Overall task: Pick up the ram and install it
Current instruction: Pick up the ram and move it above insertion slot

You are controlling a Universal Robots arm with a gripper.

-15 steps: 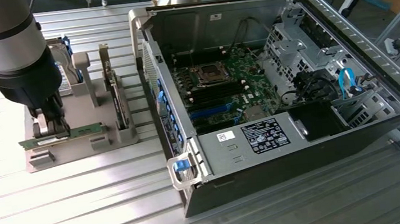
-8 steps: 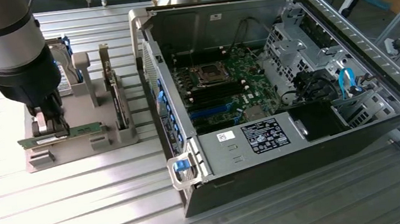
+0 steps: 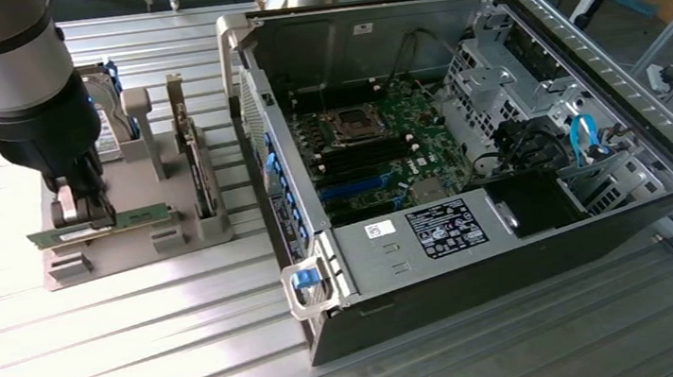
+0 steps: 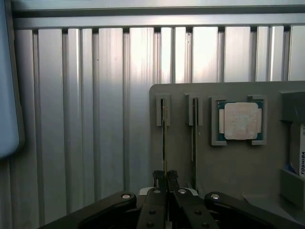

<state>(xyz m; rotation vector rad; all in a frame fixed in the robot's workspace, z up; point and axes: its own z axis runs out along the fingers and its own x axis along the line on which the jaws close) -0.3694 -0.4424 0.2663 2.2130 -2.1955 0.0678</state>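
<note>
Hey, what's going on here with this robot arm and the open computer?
The arm's gripper is shut on the ram, a thin green stick, at the gray holder tray beside the open computer case. A second stick and a processor chip sit in the same tray. The ram is not in the motherboard yet.

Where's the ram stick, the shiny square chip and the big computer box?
ram (image 3: 142, 213): exterior view, on its bare green end.
square chip (image 4: 240, 120): wrist view, middle of its silver top.
computer box (image 3: 334, 51): exterior view, on its inside back wall.
</note>
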